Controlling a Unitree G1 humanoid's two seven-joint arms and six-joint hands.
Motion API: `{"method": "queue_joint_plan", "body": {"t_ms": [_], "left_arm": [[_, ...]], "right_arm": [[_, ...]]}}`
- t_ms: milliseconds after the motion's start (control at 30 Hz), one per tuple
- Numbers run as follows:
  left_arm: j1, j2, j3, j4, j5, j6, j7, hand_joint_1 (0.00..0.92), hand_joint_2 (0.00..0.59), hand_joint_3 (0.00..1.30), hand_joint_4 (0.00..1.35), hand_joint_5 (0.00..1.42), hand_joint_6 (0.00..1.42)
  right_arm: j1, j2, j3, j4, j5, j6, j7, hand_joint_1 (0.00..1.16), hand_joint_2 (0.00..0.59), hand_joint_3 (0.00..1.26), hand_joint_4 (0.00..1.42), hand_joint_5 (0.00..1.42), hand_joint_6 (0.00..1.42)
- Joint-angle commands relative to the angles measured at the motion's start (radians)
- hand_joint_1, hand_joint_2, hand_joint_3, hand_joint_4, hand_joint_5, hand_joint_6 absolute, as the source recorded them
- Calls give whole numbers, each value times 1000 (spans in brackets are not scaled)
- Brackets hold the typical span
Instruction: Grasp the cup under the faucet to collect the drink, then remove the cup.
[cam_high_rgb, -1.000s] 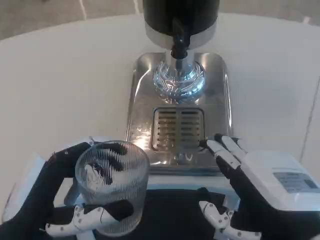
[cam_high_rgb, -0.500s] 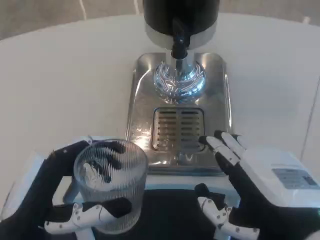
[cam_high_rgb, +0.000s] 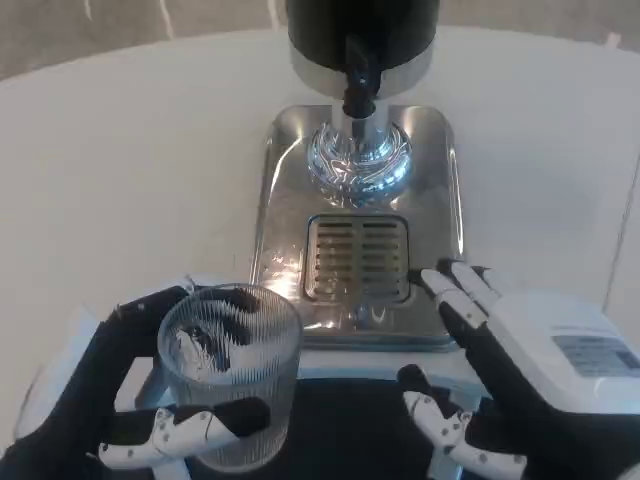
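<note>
Head view: ribbed glass cup (cam_high_rgb: 229, 375) held at the desk's near edge, short of the dispenser.

A drink dispenser (cam_high_rgb: 360, 45) with a black body and black faucet (cam_high_rgb: 358, 85) stands on a shiny steel drip tray (cam_high_rgb: 285, 200) with a slotted grate (cam_high_rgb: 357, 258), all on the white desk (cam_high_rgb: 130, 170). The left hand (cam_high_rgb: 150, 400) wraps the clear, vertically ribbed cup, fingers round its far and near sides, left of and nearer than the tray. The right hand (cam_high_rgb: 490, 385) holds nothing, fingers spread, its fingertips at the tray's near right corner.
</note>
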Motion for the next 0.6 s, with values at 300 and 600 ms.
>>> {"method": "queue_joint_plan", "body": {"t_ms": [300,600], "left_arm": [[-70,-8,-5,50,-6,14,10,475,129,1043,1248,1424,1424],[-203,-49,-33,159,65,17,60,475,129,1043,1248,1424,1424]], "right_arm": [[24,16,-19,-21,-11,-20,19,345,521,64,0,0,111],[39,21,-40,-39,0,-21,51,345,521,64,0,0,111]]}}
